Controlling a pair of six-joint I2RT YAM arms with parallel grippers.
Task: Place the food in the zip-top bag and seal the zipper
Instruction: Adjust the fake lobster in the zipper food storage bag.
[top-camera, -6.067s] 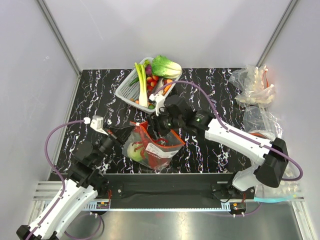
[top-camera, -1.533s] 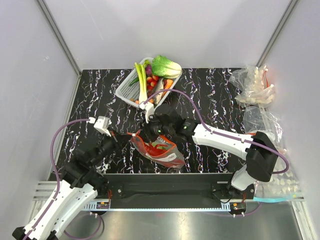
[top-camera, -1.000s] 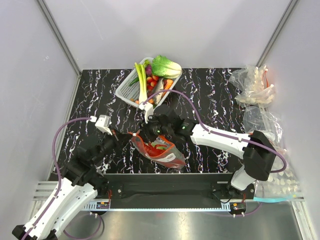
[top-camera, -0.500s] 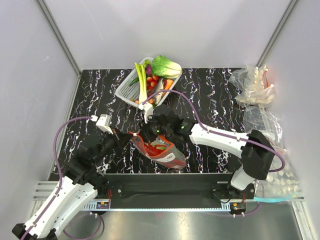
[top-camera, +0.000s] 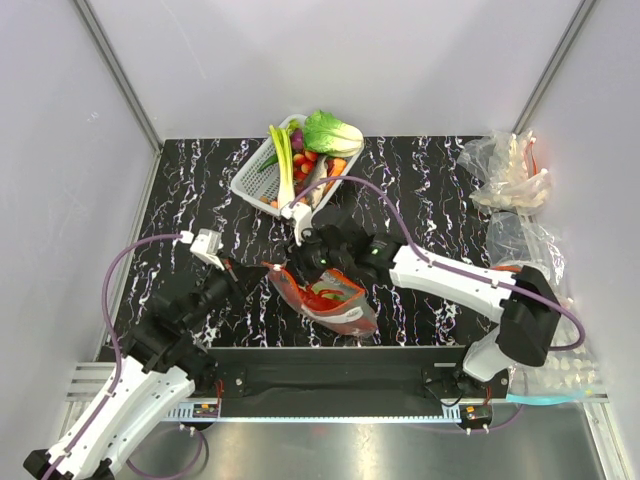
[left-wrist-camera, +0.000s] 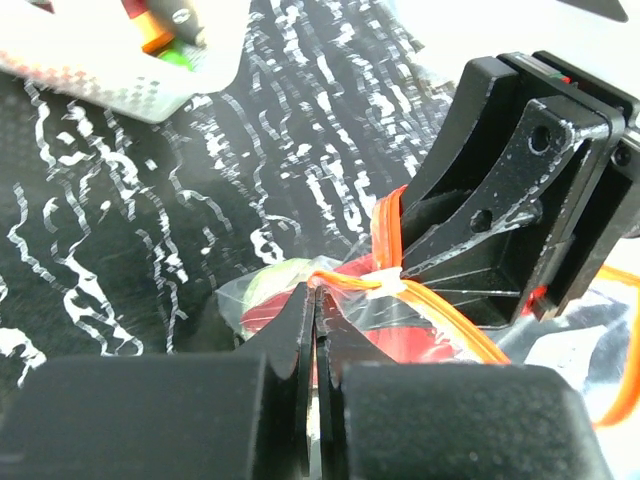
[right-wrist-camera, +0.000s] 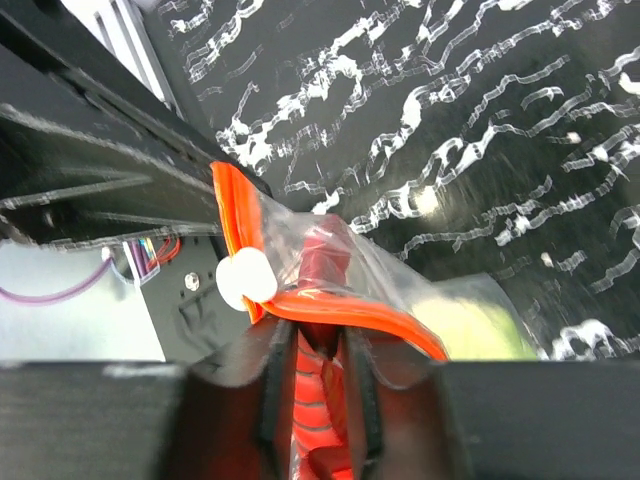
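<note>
Top view: the zip-top bag (top-camera: 338, 303) hangs over the black marbled table (top-camera: 430, 190), at 6 o'clock from the white basket (top-camera: 262, 170). The red lobster (top-camera: 322, 293) shows through the film. The left gripper (top-camera: 258, 270) is at the bag's 9 o'clock corner. The right gripper (top-camera: 296, 265) is just beside it, at about 11 o'clock.

Left wrist view: fingers (left-wrist-camera: 300, 335) pressed together, pinching the end of the orange zipper (left-wrist-camera: 440, 310), which runs off toward 4 o'clock. The pale green cabbage (left-wrist-camera: 268, 283) sits inside the bag at 9 o'clock of the pinch. The other claw's black fingers meet the strip at 2 o'clock.

Right wrist view: jaws narrowly parted, clamping the bag film with red showing between them. The zipper crosses just above the tips. The cabbage is a pale blur inside the bag at 4 o'clock.
</note>
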